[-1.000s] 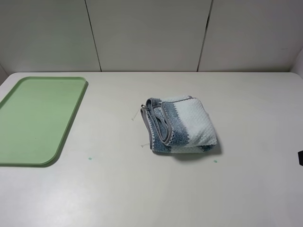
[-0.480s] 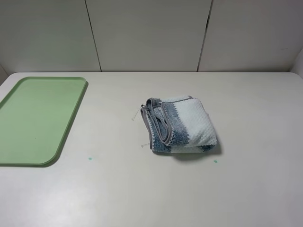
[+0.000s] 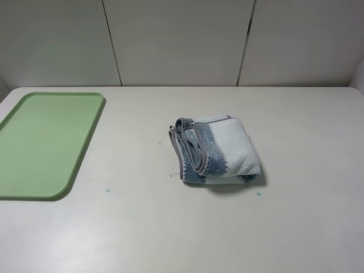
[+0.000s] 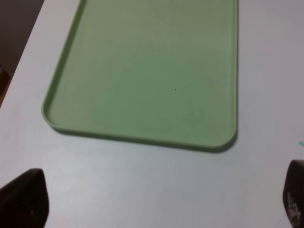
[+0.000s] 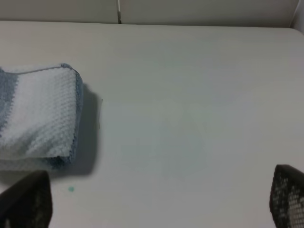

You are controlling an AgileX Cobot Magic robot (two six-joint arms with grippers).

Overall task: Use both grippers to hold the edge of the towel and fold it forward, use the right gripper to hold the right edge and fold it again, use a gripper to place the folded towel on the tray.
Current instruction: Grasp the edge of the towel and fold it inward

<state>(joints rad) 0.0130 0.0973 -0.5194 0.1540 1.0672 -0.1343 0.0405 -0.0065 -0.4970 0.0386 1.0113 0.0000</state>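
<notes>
Bright, even, diffuse light, exterior view sharp. Towel (image 3: 219,151) drops a short soft shadow on the table (image 3: 296,222) along its near and right sides, so light falls from above, back-left. Both wrist views are softer, slightly blurred, with a cooler grey cast; tray (image 4: 142,71) looks dull, faintly mottled. Left gripper (image 4: 159,199) and right gripper (image 5: 154,199) are only dark out-of-focus blobs at frame edges

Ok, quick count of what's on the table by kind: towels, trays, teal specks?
Towel: 1
Tray: 1
Teal specks: 2
Total: 4
</notes>
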